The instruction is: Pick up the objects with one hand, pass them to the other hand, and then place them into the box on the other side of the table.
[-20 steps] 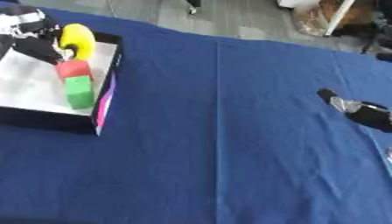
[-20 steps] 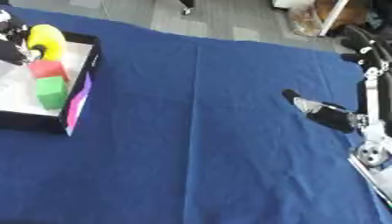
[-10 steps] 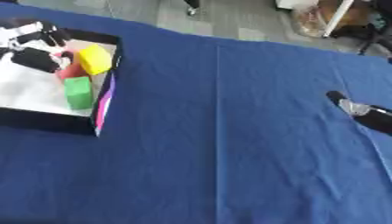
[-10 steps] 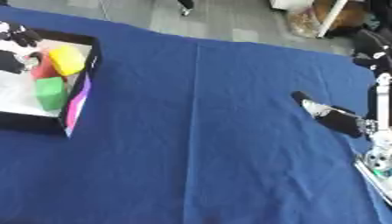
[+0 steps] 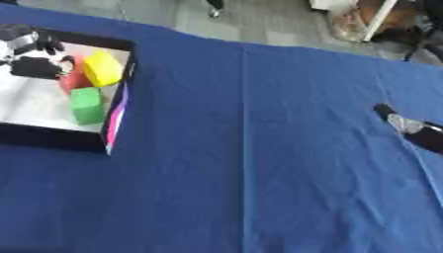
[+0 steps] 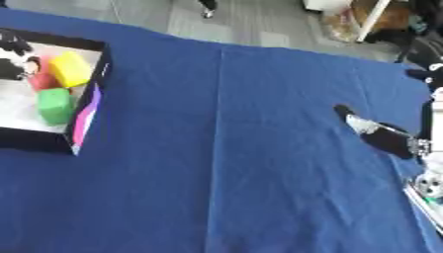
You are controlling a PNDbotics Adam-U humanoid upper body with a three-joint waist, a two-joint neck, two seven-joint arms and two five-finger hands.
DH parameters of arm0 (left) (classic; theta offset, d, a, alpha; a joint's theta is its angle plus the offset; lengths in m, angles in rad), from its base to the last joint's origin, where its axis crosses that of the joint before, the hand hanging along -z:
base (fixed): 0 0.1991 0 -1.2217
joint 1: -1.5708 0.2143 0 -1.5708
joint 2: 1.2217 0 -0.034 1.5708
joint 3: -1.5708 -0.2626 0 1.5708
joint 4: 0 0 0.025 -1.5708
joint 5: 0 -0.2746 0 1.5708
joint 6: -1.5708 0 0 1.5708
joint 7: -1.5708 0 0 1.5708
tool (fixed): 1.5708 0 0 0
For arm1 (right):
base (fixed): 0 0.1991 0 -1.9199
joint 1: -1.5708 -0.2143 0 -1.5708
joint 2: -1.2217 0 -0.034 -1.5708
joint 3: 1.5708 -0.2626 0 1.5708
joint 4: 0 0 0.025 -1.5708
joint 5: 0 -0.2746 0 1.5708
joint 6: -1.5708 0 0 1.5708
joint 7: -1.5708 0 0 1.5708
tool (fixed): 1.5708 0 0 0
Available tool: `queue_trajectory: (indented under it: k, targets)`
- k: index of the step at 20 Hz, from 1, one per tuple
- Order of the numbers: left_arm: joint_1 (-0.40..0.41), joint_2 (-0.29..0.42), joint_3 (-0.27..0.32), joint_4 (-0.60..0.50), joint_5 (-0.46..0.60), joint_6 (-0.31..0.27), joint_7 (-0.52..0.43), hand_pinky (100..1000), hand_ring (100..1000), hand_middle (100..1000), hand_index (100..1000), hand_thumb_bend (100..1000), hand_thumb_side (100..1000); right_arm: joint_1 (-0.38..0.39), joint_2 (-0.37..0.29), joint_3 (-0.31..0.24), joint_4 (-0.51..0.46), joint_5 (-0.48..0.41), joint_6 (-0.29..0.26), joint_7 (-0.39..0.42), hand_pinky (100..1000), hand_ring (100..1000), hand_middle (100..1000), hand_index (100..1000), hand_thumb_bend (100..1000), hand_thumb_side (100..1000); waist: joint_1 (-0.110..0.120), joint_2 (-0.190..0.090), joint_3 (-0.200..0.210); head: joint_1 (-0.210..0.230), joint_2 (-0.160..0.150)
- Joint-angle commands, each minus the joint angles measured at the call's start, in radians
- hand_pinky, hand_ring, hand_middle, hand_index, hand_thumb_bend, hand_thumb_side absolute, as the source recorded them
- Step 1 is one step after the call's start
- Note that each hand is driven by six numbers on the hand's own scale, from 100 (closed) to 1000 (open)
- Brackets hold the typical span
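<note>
A desk covered with a blue cloth (image 5: pixel 251 163) is seen from above. At about ten o'clock in the view a black-walled box (image 5: pixel 118 106) with a white floor is set on the cloth. Three things are held inside it: a yellow block (image 5: pixel 102 69) tilted against the wall on the three o'clock side, a green block (image 5: pixel 86 105) at six o'clock from it, and a red block (image 5: pixel 73 80) partly hidden between them. The left hand (image 5: pixel 33 66) is seen over the box, at nine o'clock from the yellow block and just beside the red one; its fingers are apart. The right hand (image 6: pixel 380 136) is seen at three o'clock, high over the cloth, well apart from the box, its dark fingers stretched out toward ten o'clock and nothing held.
</note>
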Motion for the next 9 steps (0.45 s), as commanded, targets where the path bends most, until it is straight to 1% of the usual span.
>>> queue_trajectory:
  k: [1, 2, 3, 4, 5, 6, 7, 8, 9]
  targets:
    - [-0.003, 0.029, 0.051, -0.078, 0.108, 0.025, 0.012, 1000, 763, 647, 774, 100, 399, 0.009, -0.020, -0.026, -0.012, 0.001, -0.018, -0.023, 747, 839, 886, 917, 648, 135, 0.003, -0.021, -0.006, -0.071, -0.006]
    - [0.009, 0.043, 0.070, -0.143, 0.213, 0.033, 0.033, 1000, 730, 624, 742, 100, 438, 0.021, -0.023, -0.036, -0.012, -0.002, -0.035, -0.039, 751, 840, 885, 917, 616, 124, 0.002, -0.022, -0.009, -0.143, -0.009]
    - [0.024, 0.064, 0.084, -0.217, 0.326, 0.042, 0.064, 1000, 709, 621, 738, 100, 408, 0.036, -0.030, -0.049, -0.012, -0.004, -0.056, -0.058, 756, 842, 884, 917, 605, 119, 0.002, -0.025, -0.012, -0.211, -0.010]
    - [0.039, 0.088, 0.097, -0.296, 0.430, 0.048, 0.103, 1000, 686, 620, 744, 100, 434, 0.053, -0.041, -0.066, -0.012, -0.007, -0.080, -0.080, 763, 844, 884, 915, 579, 144, 0.001, -0.028, -0.016, -0.288, -0.011]
    - [0.054, 0.117, 0.111, -0.378, 0.522, 0.049, 0.152, 1000, 672, 622, 751, 100, 501, 0.073, -0.059, -0.092, -0.012, -0.016, -0.110, -0.093, 768, 845, 883, 910, 545, 164, 0.002, -0.033, -0.022, -0.368, -0.013]
    - [0.069, 0.145, 0.126, -0.450, 0.602, 0.050, 0.206, 1000, 673, 647, 767, 100, 578, 0.094, -0.082, -0.125, -0.012, -0.036, -0.145, -0.099, 775, 844, 881, 900, 504, 182, 0.003, -0.040, -0.028, -0.441, -0.019]
    - [0.084, 0.171, 0.141, -0.510, 0.676, 0.052, 0.261, 1000, 692, 673, 781, 100, 599, 0.115, -0.109, -0.167, -0.012, -0.066, -0.181, -0.103, 780, 844, 878, 889, 494, 173, 0.007, -0.047, -0.034, -0.505, -0.029]
    - [0.098, 0.193, 0.154, -0.556, 0.742, 0.053, 0.311, 1000, 718, 697, 794, 100, 612, 0.135, -0.134, -0.211, -0.012, -0.104, -0.214, -0.104, 785, 842, 873, 877, 498, 146, 0.010, -0.055, -0.041, -0.558, -0.042]
    - [0.113, 0.215, 0.170, -0.593, 0.803, 0.050, 0.359, 1000, 728, 702, 797, 100, 605, 0.157, -0.159, -0.261, -0.012, -0.151, -0.243, -0.105, 789, 843, 871, 872, 518, 119, 0.014, -0.063, -0.048, -0.611, -0.058]
